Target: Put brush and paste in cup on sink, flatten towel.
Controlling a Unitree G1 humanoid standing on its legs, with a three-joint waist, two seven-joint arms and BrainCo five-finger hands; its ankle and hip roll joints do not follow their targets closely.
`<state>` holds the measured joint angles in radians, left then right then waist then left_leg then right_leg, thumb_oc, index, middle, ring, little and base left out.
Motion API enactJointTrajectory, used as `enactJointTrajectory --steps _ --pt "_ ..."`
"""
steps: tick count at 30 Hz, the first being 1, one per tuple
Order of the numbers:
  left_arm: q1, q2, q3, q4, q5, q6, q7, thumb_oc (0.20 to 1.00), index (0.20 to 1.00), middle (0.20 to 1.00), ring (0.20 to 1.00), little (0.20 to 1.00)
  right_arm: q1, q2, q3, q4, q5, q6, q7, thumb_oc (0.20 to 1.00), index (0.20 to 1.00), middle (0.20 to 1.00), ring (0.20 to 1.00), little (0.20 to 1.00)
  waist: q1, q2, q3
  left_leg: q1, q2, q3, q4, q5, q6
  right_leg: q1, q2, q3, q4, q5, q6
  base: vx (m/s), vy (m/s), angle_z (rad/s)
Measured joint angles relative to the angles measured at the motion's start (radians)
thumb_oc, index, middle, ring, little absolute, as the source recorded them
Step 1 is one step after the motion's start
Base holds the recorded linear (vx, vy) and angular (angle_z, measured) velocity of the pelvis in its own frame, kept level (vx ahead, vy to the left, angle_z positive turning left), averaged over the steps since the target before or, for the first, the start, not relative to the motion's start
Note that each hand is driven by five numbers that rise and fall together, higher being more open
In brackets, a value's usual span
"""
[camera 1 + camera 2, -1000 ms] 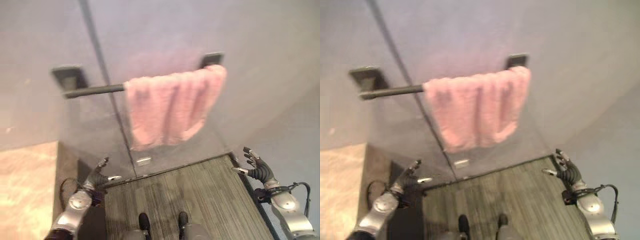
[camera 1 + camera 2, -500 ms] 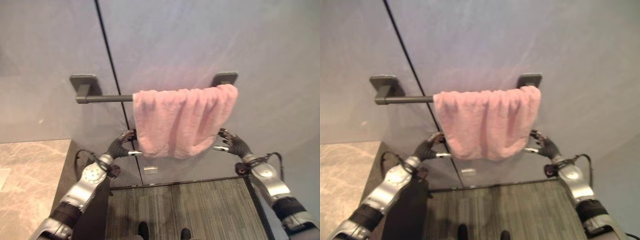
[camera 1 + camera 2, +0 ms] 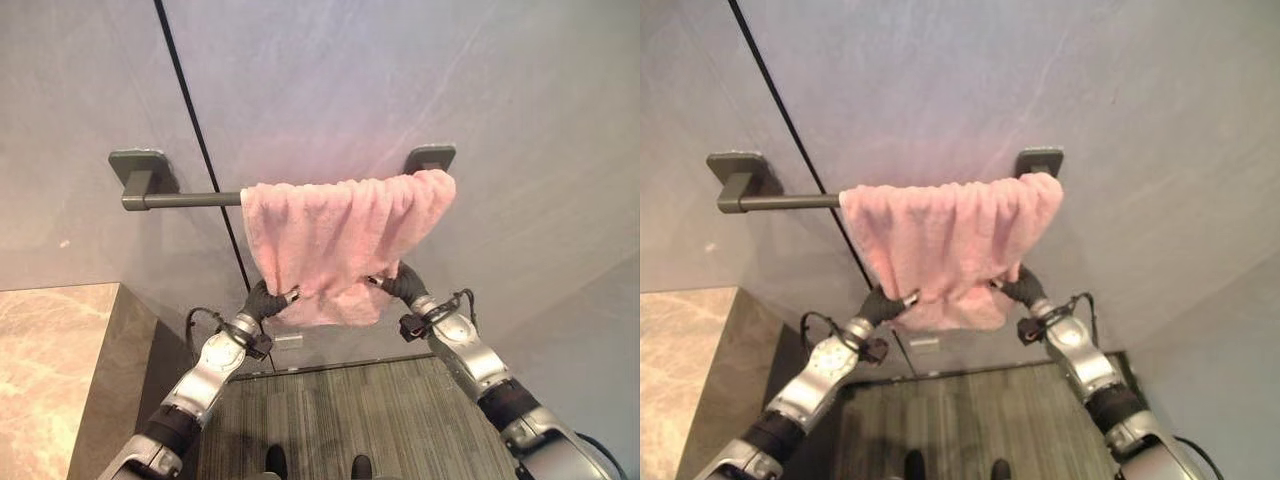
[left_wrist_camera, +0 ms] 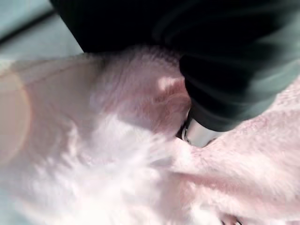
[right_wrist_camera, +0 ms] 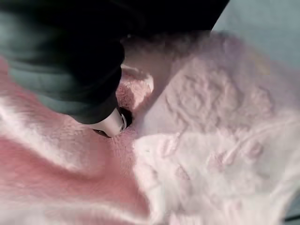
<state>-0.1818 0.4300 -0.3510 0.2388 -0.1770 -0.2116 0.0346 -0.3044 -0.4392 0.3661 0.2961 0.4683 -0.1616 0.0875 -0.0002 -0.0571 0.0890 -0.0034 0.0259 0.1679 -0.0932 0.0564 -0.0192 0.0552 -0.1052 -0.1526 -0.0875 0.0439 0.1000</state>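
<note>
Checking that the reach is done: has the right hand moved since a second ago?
Yes. The right hand moved in to the pink towel's lower right edge, below the rail.

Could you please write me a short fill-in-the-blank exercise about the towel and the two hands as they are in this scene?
1. The towel hanging on the bar is ____ in colour.
2. The towel sits bunched toward the bar's ____ end.
3. The left hand and right hand both reach the towel's ____ edge.

Missing words: pink; right; lower
</note>
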Motion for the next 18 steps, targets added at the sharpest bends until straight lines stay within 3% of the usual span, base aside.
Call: enactJointTrajectory --steps 4,6,8,9,10,16,18 --pt "0.09 0.03 0.065 -0.142 0.007 -0.001 -0.003 0.2 0.2 0.2 0.2 0.2 0.1 -0.011 -0.059 -0.159 0.009 -0.017 0.006 0.2 0.2 0.2 0.2 0.2 0.004 -0.003 -0.002 0.001 0.0 -0.001 -0.005 -0.002 -0.001 0.002 0.0 -0.002 0.0 -0.001 -0.001 0.01 0.004 0.0" --pt "0.171 0.038 0.14 -0.322 0.022 -0.008 0.0 0.2 0.2 0.2 0.2 0.2 0.199 -0.009 -0.106 -0.415 0.031 -0.044 0.016 0.2 0.2 0.2 0.2 0.2 0.009 -0.008 -0.005 0.001 0.0 -0.005 -0.006 -0.012 -0.003 0.006 0.0 0.001 0.0 -0.004 -0.004 0.0 0.0 0.0" --pt "0.247 0.028 0.222 -0.52 0.028 -0.043 0.035 0.2 0.2 0.2 0.2 0.2 0.245 0.027 -0.123 -0.627 0.074 -0.079 0.031 0.2 0.2 0.2 0.2 0.2 0.013 -0.022 -0.013 0.0 0.001 -0.008 -0.005 -0.013 -0.004 0.007 0.001 -0.004 0.0 -0.009 -0.009 0.0 -0.007 0.02" --pt "0.259 0.019 0.231 -0.539 0.024 -0.082 0.052 0.2 0.2 0.2 0.2 0.2 0.246 0.034 -0.111 -0.643 0.082 -0.116 0.04 0.2 0.2 0.2 0.2 0.2 0.012 -0.026 -0.019 0.0 0.002 -0.007 -0.005 -0.013 -0.004 0.007 0.001 -0.004 0.0 -0.01 -0.009 -0.01 -0.007 0.06" --pt "0.252 0.015 0.22 -0.523 0.021 -0.12 0.075 0.2 0.2 0.2 0.2 0.2 0.227 0.035 -0.088 -0.615 0.089 -0.153 0.05 0.2 0.2 0.2 0.2 0.2 0.019 -0.034 -0.041 -0.002 0.002 -0.01 -0.005 -0.013 -0.005 0.007 0.001 -0.006 0.0 -0.013 -0.009 -0.01 -0.007 0.08" --pt "0.255 0.032 0.17 -0.317 0.04 -0.103 0.114 0.2 0.2 0.2 0.2 0.2 0.175 0.025 0.009 -0.312 -0.043 -0.127 -0.005 0.2 0.2 0.2 0.2 0.2 0.042 -0.057 -0.077 -0.028 0.002 -0.018 -0.005 -0.01 -0.008 -0.004 -0.001 -0.034 0.0 -0.016 -0.009 -0.02 0.001 0.16" --pt "0.26 0.023 0.146 -0.239 0.04 -0.079 0.127 0.2 0.2 0.2 0.2 0.2 0.169 0.052 0.04 -0.241 -0.095 -0.1 -0.045 0.2 0.2 0.2 0.2 0.2 0.067 -0.035 -0.059 -0.034 0.001 -0.022 -0.004 0.0 -0.011 -0.004 -0.001 -0.049 0.0 -0.016 -0.009 -0.02 0.017 0.17"
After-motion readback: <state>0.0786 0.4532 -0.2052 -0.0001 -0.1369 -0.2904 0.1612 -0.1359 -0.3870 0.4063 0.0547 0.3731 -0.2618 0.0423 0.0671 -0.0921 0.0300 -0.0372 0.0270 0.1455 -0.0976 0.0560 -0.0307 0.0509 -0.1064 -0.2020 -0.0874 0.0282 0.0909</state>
